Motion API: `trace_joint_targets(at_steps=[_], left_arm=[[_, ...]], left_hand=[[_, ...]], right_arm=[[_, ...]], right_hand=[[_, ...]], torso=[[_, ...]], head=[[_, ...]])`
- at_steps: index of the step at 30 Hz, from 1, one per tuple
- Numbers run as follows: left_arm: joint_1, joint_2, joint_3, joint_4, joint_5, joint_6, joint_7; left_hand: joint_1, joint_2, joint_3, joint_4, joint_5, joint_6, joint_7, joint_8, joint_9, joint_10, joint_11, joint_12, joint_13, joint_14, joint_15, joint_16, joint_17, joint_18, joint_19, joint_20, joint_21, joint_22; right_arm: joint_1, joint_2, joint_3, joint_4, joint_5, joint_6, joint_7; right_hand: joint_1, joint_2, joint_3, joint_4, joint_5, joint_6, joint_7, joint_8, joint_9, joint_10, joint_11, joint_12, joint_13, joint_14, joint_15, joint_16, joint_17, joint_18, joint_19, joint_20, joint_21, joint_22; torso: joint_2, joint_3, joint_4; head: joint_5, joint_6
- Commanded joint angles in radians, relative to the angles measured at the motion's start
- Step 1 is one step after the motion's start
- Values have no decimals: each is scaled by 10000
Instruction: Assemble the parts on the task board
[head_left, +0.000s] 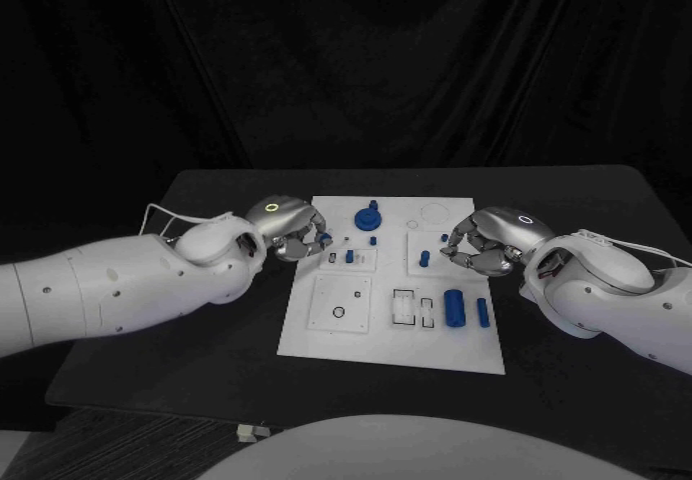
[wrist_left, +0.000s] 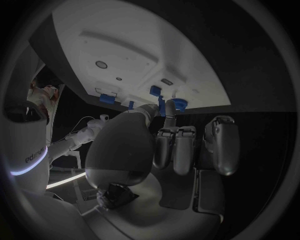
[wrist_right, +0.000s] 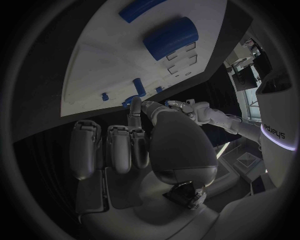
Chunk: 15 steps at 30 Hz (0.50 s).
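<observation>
From the head view, the white task board (head_left: 320, 325) lies in the middle of the black counter (head_left: 216, 190), with both arms reaching in at its far half. The left robot hand (head_left: 293, 232) sits at the board's left edge, fingers curled in, with a small blue part (head_left: 325, 238) at its fingertips, right beside the upright blue pegs (head_left: 374, 241) toward the board's centre. The right robot hand (head_left: 486, 243) hovers over the board's right side, fingers also curled; a short blue peg (head_left: 424, 259) stands just inside it, toward the centre. Nearer the robot, a blue cylinder (head_left: 454, 307) and a slimmer blue bar (head_left: 482, 313) lie with their long axes running away from the robot, closer to the right arm than the left. In the left wrist view, the left robot hand (wrist_left: 164, 137) has thumb and one finger extended toward a blue part (wrist_left: 167, 106) at the board's edge, seemingly pinching it, though contact is hard to confirm; the other fingers are folded. In the right wrist view, the right robot hand (wrist_right: 134, 137) points thumb and a finger at a small blue piece (wrist_right: 129, 102) near the board's edge; I cannot tell whether it grips it. The large cylinder (wrist_right: 170, 37) lies beyond, well apart from the fingertips.
</observation>
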Motion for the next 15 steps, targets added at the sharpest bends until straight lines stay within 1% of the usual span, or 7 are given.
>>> trace_joint_targets(at_steps=[1,4,6,8,10,14,15], left_arm=[[557,144,4,-150,1096,3087,743],[1127,363,4,-411,1250,4677,636],[1369,509,5,-582,1300,5384,558],[1634,752,5,-879,1360,6394,536],[1811,1048,6,-1221,1558,7366,535],[2002,1737,7,-1959,2151,9058,315],[2043,2032,7,-2258,2352,9608,76]], left_hand=[[210,-10,1300,-204,269,53,-290,498,221,1062,-85,188,2734,1211,-88,139,2679,164,461,19,657,2353],[233,-63,1397,-257,179,38,-294,521,246,1062,-87,188,2734,1211,-85,139,2679,141,510,21,757,2382],[225,-117,1398,-286,157,20,-288,523,257,1062,-80,188,2734,1211,-80,139,2679,133,526,23,791,2392],[250,-233,1436,-417,124,2,-289,537,299,1062,-71,188,2734,1211,-69,139,2679,107,579,31,898,2425],[200,-310,1508,-541,67,114,-309,579,371,1062,-84,188,2734,1211,-68,139,2679,31,768,34,1209,2526],[157,-375,1555,-633,-68,117,-308,553,408,1062,-80,188,2734,1211,-60,139,2679,26,773,38,1234,2532],[102,-376,1593,-699,-234,91,-302,497,418,1062,-56,188,2734,1211,-42,139,2679,44,714,50,1163,2507]], right_arm=[[-25,10,8,5,-2,41,-156],[-25,36,8,-9,22,61,-149],[-24,53,8,-21,28,73,-146],[-24,82,8,-39,34,96,-144],[-24,100,8,-49,38,110,-141],[-23,109,8,-40,42,130,-142],[-22,97,8,-24,43,140,-146]], right_hand=[[130,13,178,-93,264,-147,-26,-209,38,991,114,-121,2523,789,43,-117,1130,-50,313,113,-188,2297],[137,17,185,-101,267,-148,-23,-214,36,991,116,-121,2523,788,45,-120,1124,-45,303,115,-207,2290],[141,20,187,-104,267,-148,-22,-216,36,991,117,-121,2523,786,46,-123,1116,-44,301,116,-213,2288],[141,20,187,-104,267,-148,-22,-216,36,991,117,-121,2523,786,46,-123,1116,-44,301,116,-213,2288],[141,20,187,-104,267,-148,-22,-216,36,991,117,-121,2523,786,46,-123,1116,-44,301,116,-213,2288],[141,20,187,-104,267,-148,-22,-216,36,991,117,-121,2523,786,46,-123,1116,-44,301,116,-213,2288],[141,20,187,-104,267,-148,-22,-216,36,991,117,-121,2523,786,46,-123,1116,-44,301,116,-213,2288]], torso=[[-8,1,-2],[-9,4,-9],[-8,8,-2],[-9,10,-13],[-10,13,-14],[-14,17,-12],[-9,12,-14]], head=[[1,-2],[26,-2],[12,-2],[22,-2],[14,-2],[3,-2],[-10,-2]])
